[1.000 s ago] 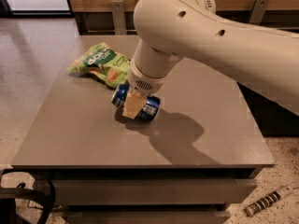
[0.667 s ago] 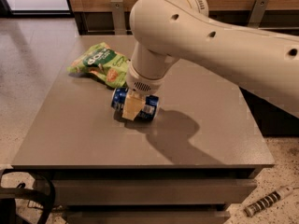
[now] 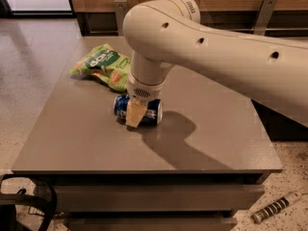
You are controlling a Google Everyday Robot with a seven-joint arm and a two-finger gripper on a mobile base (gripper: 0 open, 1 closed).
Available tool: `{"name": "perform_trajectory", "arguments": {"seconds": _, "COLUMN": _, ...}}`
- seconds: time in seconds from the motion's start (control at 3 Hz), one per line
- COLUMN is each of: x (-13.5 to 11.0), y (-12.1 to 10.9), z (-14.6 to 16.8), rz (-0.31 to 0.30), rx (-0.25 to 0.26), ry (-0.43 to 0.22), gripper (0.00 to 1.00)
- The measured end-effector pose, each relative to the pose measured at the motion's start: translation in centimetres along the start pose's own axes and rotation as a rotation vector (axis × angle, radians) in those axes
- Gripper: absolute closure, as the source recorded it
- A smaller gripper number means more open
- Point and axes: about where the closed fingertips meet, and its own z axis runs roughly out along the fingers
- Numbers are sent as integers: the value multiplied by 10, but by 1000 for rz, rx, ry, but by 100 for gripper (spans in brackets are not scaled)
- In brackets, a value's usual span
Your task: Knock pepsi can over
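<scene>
The dark blue pepsi can [image 3: 151, 112] lies on its side on the grey table [image 3: 96, 143], its silver end facing right. My gripper [image 3: 135, 114] hangs from the white arm straight over the can's middle, its tan fingers [image 3: 136, 113] in front of the can and touching it. The arm hides the can's middle part.
A green snack bag [image 3: 103, 66] lies on the table behind and left of the can. A wooden wall with metal brackets [image 3: 263, 13] runs behind the table. A striped cylindrical object [image 3: 276, 207] lies on the floor at the lower right. Dark cables [image 3: 29, 201] sit at the lower left.
The arm's elbow has shifted slightly left. The can was tilted before and has been lowered flat on its side under the gripper.
</scene>
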Motion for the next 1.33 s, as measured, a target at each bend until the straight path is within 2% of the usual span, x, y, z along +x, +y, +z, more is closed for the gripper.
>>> {"name": "perform_trajectory", "arguments": {"seconds": 0.67, "x": -1, "y": 2, "z": 1, "rz": -4, "rx": -2, "ry": 2, "gripper": 23}}
{"name": "perform_trajectory", "arguments": {"seconds": 1.0, "x": -1, "y": 2, "z": 1, "rz": -5, "rx": -3, "ry": 3, "gripper": 1}}
{"name": "perform_trajectory", "arguments": {"seconds": 1.33, "x": -1, "y": 2, "z": 2, "rz": -6, "rx": -3, "ry": 3, "gripper": 0}}
